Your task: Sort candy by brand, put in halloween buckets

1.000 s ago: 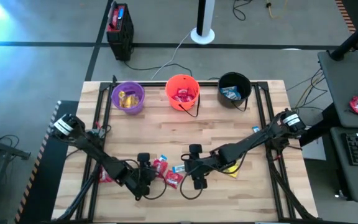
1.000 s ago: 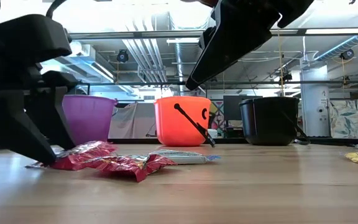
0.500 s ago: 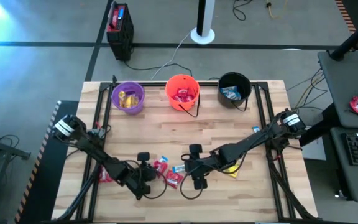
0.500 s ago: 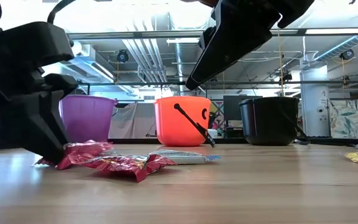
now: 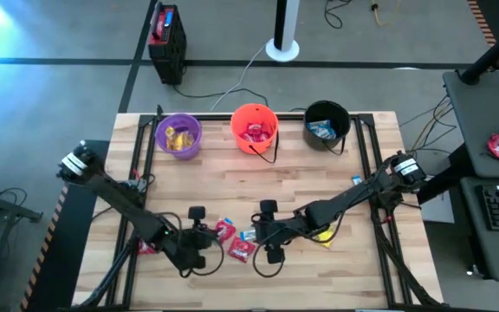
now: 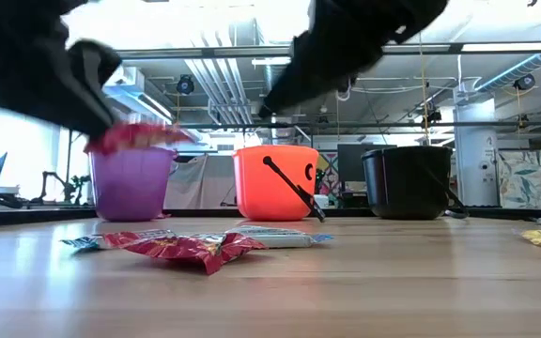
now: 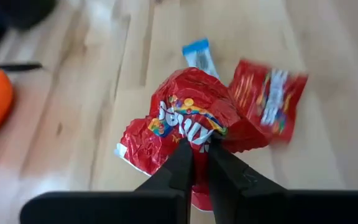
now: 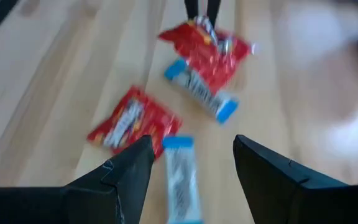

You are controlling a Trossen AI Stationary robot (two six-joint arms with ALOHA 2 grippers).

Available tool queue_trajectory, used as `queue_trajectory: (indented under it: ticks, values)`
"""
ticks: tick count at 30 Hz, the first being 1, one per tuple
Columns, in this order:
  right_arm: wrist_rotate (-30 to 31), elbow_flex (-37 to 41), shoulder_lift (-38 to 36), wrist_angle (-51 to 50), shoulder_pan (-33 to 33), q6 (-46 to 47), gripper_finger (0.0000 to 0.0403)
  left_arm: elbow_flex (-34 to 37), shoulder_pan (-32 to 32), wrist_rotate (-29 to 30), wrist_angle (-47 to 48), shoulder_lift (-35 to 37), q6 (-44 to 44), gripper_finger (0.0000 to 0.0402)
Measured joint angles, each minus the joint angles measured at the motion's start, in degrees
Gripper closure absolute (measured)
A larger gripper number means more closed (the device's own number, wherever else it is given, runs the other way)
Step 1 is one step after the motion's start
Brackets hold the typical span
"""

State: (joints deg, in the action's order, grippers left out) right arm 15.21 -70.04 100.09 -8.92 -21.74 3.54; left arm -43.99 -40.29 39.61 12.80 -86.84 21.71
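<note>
Left gripper [image 7: 196,163] clamped tight on a crumpled red packet [image 7: 188,121] with bright printed lettering, lifted clear of the table [image 5: 319,186]; in the low view, that packet up at upper left, level with the purple bucket's [image 6: 131,181] rim. Below it in the high view's lower centre, a second red packet [image 5: 240,250] flat on the wood, and a blue-and-white bar [image 5: 249,235] just beside. Right gripper [image 8: 191,163] half open, holding nothing, poised above another blue-and-white bar [image 8: 179,177], with a red packet [image 8: 133,119] near its side. Yellow packet [image 5: 322,234] farther right, partly under the right arm. Along the top edge of the table: purple bucket with yellow wrappers inside, orange bucket [image 5: 254,128] with red ones, black bucket [image 5: 327,124] with blue-and-white ones. One more red packet [image 5: 148,246] at lower left beside the left arm.
</note>
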Motion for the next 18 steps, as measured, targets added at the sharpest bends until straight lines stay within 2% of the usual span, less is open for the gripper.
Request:
queue_trajectory:
  ticks: [6, 14, 18]
  values:
    - [3.21, 0.19, 2.19, 12.4, 0.0, -15.35, 0.0188, -0.07, 0.73, 0.68, -1.95, 6.67, -2.64, 0.0389]
    - [19.13, 0.22, 5.99, 26.05, -0.04, -31.68, 0.0188, -0.15, 1.34, -0.18, -2.47, 11.45, -1.41, 0.0389]
    - [21.22, 0.22, 6.74, 30.23, -0.11, -37.21, 0.0188, -0.15, 1.76, -0.69, -1.62, 12.09, -0.37, 0.0389]
